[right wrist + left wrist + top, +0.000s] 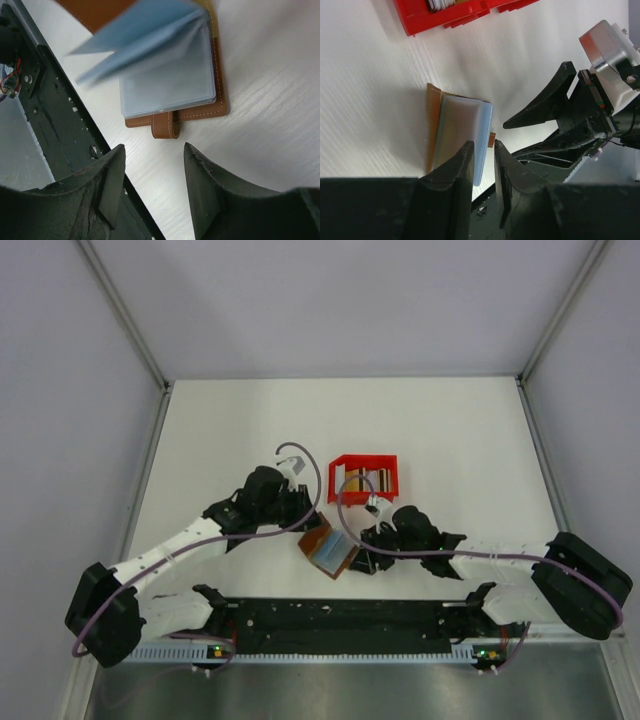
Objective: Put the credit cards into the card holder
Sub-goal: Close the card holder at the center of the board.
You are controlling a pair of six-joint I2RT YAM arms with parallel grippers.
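Observation:
The brown card holder (328,548) lies open on the table between both arms, its grey-blue pocket leaves (170,85) fanned up and blurred, its closing tab (166,126) pointing at my right gripper. My left gripper (483,146) hovers at the holder's (457,125) edge, open by a narrow gap in which the edge of a leaf shows. My right gripper (154,147) stands open over bare table just short of the tab, holding nothing. The credit cards (362,480) sit in the red bin, and in the left wrist view only their edges (442,4) show.
The red plastic bin (364,458) stands just behind the holder, and its front wall (420,20) appears in the left wrist view. The black base rail (340,615) runs along the near table edge, close to the holder. Purple cables loop over both arms.

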